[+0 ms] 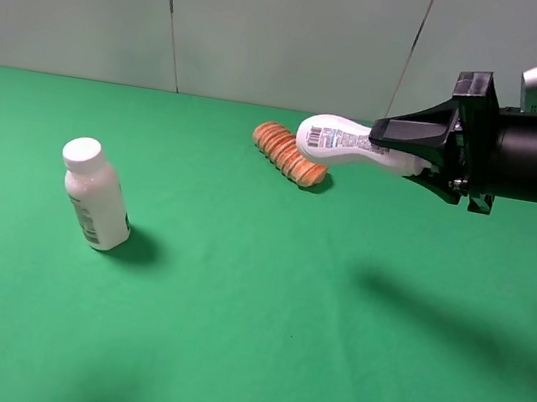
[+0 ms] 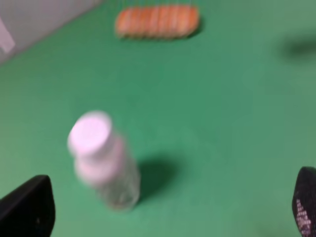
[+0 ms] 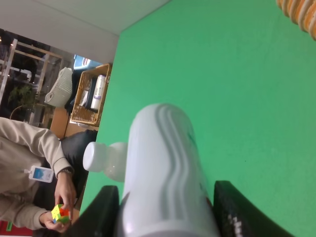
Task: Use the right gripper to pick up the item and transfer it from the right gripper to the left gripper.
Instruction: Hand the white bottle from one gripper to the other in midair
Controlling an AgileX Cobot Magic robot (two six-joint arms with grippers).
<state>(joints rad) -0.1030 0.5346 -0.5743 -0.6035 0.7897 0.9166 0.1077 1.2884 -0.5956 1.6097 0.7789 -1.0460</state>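
The small slim white plastic bottle with a waisted body and printed label [image 1: 343, 143] hangs level in the air above the green desk [image 1: 266, 352], its broad base pointing toward the robot's left. In the high view it overlaps the orange striped bread roll [image 1: 290, 154] lying behind it. The black, pointed right gripper [image 1: 390, 148] has its fingers [image 3: 101, 212] clamped on the bottle's narrow end, one on each flank (the tip is hidden inside the grip).

The step in hand, I judge, is the handover. The bottle should travel level toward the middle with its free base half left exposed. The right fingers should let go only once the other arm has closed firmly on the body.

The black left gripper [image 2: 168, 207] shows only at the far left edge of the high view, well apart from the bottle. Its fingers [image 2: 29, 210] are spread wide and hold nothing. The larger white-capped plastic bottle [image 1: 96, 193] stands on the desk just ahead of them, so the reach should pass clear of it.
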